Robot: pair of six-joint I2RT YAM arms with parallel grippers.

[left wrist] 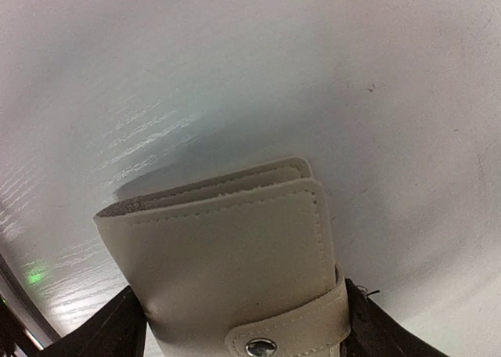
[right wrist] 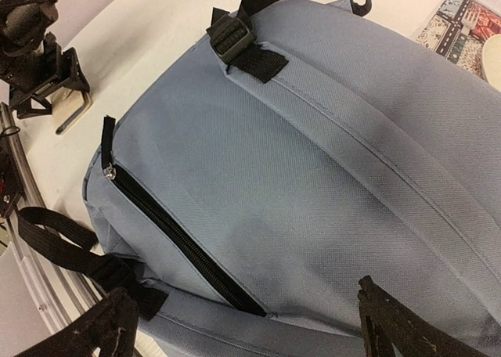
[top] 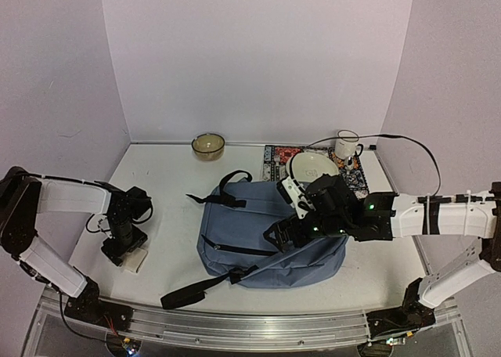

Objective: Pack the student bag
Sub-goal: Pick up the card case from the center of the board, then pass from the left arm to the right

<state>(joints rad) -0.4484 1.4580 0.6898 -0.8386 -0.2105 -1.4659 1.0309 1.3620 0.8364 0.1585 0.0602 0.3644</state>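
Note:
The student bag point(top: 243, 228), blue-grey with black straps, lies flat in the middle of the table. In the right wrist view the student bag point(right wrist: 313, 138) fills the frame, and its black front-pocket zipper point(right wrist: 176, 236) is closed. My right gripper point(top: 283, 230) hovers open just over the bag's front; seen from its own wrist, the right gripper point(right wrist: 246, 306) has nothing between its fingers. At the left a cream snap wallet point(top: 135, 261) lies on the table. My left gripper point(left wrist: 246, 329) straddles the wallet point(left wrist: 235, 247), with both fingers against its sides.
At the back stand a glass bowl point(top: 208, 145), a white plate point(top: 311, 167) on a patterned mat point(top: 274, 161), and a white mug point(top: 347, 146). A loose black strap point(top: 188, 293) trails toward the metal rail point(top: 235, 326) at the near edge.

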